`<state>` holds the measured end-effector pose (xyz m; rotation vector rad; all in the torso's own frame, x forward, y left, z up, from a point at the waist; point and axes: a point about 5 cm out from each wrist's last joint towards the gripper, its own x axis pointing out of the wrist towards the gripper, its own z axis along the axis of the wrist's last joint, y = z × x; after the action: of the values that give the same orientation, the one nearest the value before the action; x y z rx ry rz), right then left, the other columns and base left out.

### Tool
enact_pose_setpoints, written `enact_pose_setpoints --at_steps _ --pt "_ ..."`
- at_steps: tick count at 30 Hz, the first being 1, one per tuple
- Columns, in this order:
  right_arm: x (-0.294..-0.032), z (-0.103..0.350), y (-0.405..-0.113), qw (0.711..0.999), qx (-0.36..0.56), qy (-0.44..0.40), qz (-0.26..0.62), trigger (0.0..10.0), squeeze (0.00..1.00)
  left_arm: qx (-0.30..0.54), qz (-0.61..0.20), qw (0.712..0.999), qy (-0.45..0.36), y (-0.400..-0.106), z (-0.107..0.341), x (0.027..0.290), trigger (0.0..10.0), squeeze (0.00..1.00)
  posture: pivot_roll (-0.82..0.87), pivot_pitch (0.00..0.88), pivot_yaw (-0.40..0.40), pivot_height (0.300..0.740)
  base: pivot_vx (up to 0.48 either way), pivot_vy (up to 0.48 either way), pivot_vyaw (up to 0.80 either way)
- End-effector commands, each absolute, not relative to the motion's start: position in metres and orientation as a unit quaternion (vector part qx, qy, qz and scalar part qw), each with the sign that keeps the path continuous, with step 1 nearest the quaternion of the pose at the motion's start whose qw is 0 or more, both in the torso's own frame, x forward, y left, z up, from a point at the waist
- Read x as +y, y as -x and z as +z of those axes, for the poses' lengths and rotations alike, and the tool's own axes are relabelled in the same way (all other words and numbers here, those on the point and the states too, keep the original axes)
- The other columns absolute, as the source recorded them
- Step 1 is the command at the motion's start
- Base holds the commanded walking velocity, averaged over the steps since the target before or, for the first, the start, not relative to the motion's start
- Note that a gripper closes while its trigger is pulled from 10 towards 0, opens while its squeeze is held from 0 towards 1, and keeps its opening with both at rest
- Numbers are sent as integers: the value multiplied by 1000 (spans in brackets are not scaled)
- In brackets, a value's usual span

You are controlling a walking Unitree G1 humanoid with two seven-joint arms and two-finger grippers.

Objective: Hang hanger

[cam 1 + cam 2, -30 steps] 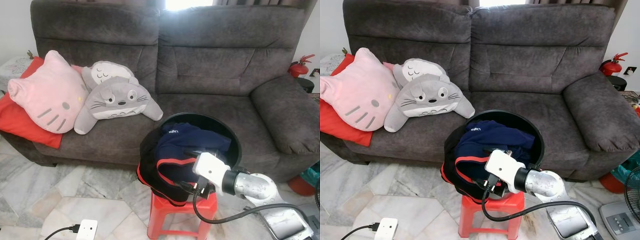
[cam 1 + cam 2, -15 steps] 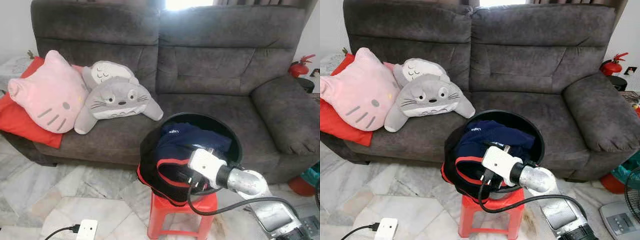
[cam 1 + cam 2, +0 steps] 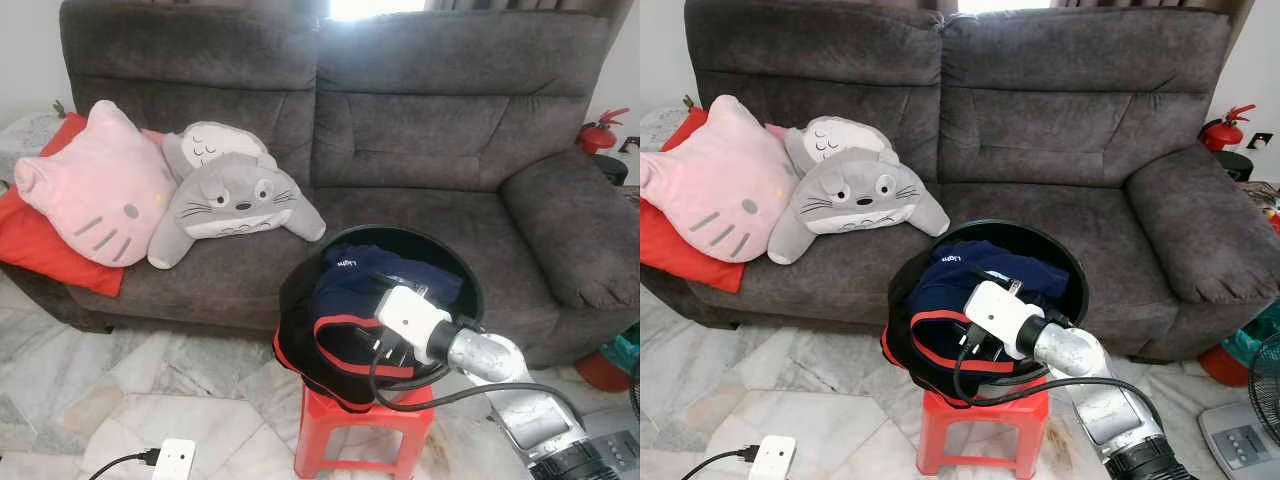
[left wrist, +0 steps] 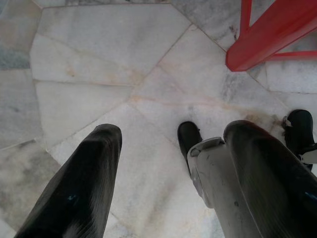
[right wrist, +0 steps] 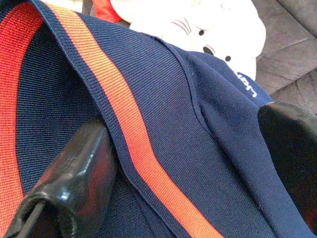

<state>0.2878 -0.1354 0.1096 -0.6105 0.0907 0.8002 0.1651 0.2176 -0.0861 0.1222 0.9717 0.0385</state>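
Observation:
A black round basket (image 3: 471, 277) stands on a red plastic stool (image 3: 335, 422) in front of the sofa. It holds a navy garment (image 3: 345, 285) with red-orange stripes, part of which hangs over the front rim. My right gripper (image 3: 386, 350) reaches into the basket from the right and lies against that garment. In the right wrist view its fingers (image 5: 84, 163) are spread, and a striped fold of the navy garment (image 5: 163, 124) runs between them, so the right gripper (image 5: 188, 121) is open. My left gripper (image 4: 168, 198) hangs open above the marble floor. I see no hanger.
A dark grey sofa (image 3: 420, 130) fills the back, with a pink cat cushion (image 3: 95, 190), a grey plush (image 3: 235, 195) and a red cushion (image 3: 40, 245) on its left seat. The white box above the floor is the top of my left gripper. A fire extinguisher (image 3: 600, 132) stands at the right.
My right arm has pushed a little forward over the navy garment. Basket and stool have stayed put.

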Motion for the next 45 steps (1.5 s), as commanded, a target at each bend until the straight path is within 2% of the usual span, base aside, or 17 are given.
enact_pose_setpoints --at_steps 1,6,22,29,36,45 --pt "-136 115 -293 879 29 295 373 10000 0 471 16 880 -61 -163 -87 218 10000 0 -140 0 7 740 0 0 0" --pt "-138 116 -297 882 20 307 357 10000 0 471 16 880 -61 -162 -87 218 10000 0 -138 0 7 740 0 0 0" --pt "-151 98 -300 854 45 402 327 10000 0 471 14 880 -62 -162 -87 218 10000 0 -141 0 6 740 0 0 0" --pt "-155 101 -305 862 27 413 293 10000 0 471 14 880 -62 -162 -87 218 10000 0 -139 0 6 740 0 0 0" --pt "-160 117 -316 882 -14 405 240 10000 0 469 15 881 -64 -163 -87 218 10000 0 -139 0 6 740 0 0 0" --pt "-158 106 -311 881 11 397 257 10000 0 469 14 881 -64 -162 -87 218 10000 0 -140 0 8 740 0 0 0"
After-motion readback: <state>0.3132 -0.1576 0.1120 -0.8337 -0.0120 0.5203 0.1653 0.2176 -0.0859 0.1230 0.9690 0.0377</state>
